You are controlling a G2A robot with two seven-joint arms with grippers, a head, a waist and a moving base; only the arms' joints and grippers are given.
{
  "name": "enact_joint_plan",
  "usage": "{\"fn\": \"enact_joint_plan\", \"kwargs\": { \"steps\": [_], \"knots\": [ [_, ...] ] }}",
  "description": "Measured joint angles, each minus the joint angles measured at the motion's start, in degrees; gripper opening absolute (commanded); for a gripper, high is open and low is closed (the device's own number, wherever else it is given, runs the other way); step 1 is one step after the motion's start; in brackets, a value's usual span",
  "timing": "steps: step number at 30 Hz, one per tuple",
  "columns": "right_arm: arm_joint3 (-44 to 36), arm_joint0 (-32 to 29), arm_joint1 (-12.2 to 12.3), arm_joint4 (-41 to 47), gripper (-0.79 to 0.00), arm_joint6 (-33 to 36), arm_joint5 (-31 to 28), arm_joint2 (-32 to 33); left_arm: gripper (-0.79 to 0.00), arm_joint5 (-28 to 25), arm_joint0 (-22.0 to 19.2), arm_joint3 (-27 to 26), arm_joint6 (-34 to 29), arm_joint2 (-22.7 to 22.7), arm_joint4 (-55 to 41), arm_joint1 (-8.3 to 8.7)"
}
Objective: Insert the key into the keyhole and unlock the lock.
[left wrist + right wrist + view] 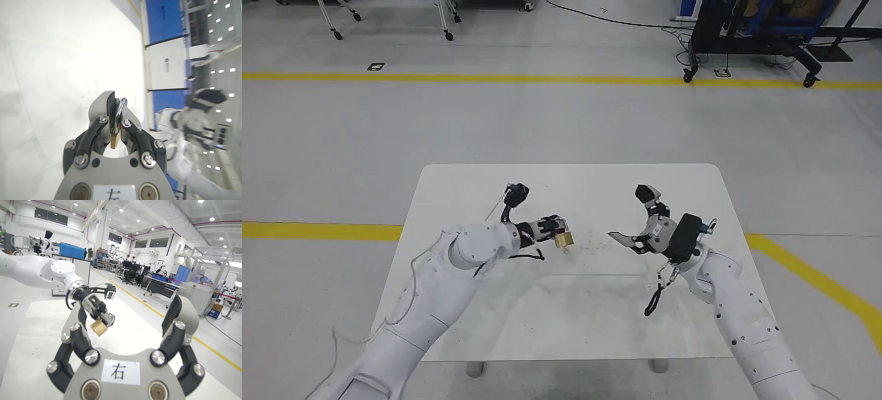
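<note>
A brass padlock (563, 238) with a silver shackle hangs above the middle of the white table (572, 310). My left gripper (553, 230) is shut on it. In the left wrist view the pads (111, 106) pinch the shackle (121, 107), and the brass body (115, 140) hangs between the finger links. My right gripper (633, 216) is held open a short way to the right of the lock, with nothing between its fingers. From the right wrist view the padlock (98, 328) shows beyond the spread right gripper (128, 311), held by the left gripper (105, 318).
The table's surface (56, 66) is bare white with faint marks. Yellow floor lines (542, 77) run beyond the table's far edge. A black wheeled cart (752, 40) stands far off at the back right.
</note>
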Motion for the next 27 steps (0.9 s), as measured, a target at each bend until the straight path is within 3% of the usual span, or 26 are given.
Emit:
{"fn": "enact_joint_plan", "kwargs": {
  "steps": [7, 8, 9, 10, 18, 23, 27],
  "knots": [
    [1.97, -0.35, 0.24, 1.7, 0.0, -1.79, 0.11, 0.98, -0.785, 5.04, -5.41, 5.71, -1.36, 7.82, 6.34, -2.9],
    [1.96, -0.34, 0.24, 1.7, 0.0, -1.77, 0.11, 0.98, -0.551, 5.73, -5.9, 6.44, -0.75, 8.49, 6.98, -3.26],
    [1.94, -0.34, 0.24, 1.68, 0.0, -1.76, 0.11, 0.97, -0.228, 6.38, -6.31, 7.11, -0.25, 9.13, 7.56, -3.61],
    [1.94, -0.33, 0.24, 1.67, 0.0, -1.75, 0.11, 0.97, 0.0, 7.05, -6.78, 7.95, 0.13, 9.86, 8.06, -4.04],
    [1.94, -0.33, 0.24, 1.66, 0.0, -1.75, 0.12, 0.96, 0.0, 5.65, -7.5, 11.86, 0.42, 9.72, 6.26, -5.24],
    [1.94, -0.33, 0.24, 1.66, 0.0, -1.75, 0.12, 0.96, 0.0, 3.0, -4.64, 9.5, 6.86, 5.79, 7.57, -4.0],
    [1.94, -0.33, 0.24, 1.66, 0.0, -1.75, 0.12, 0.96, 0.0, 0.6, 0.32, 2.88, 11.8, 0.94, 10.03, -1.96]
  ]
}}
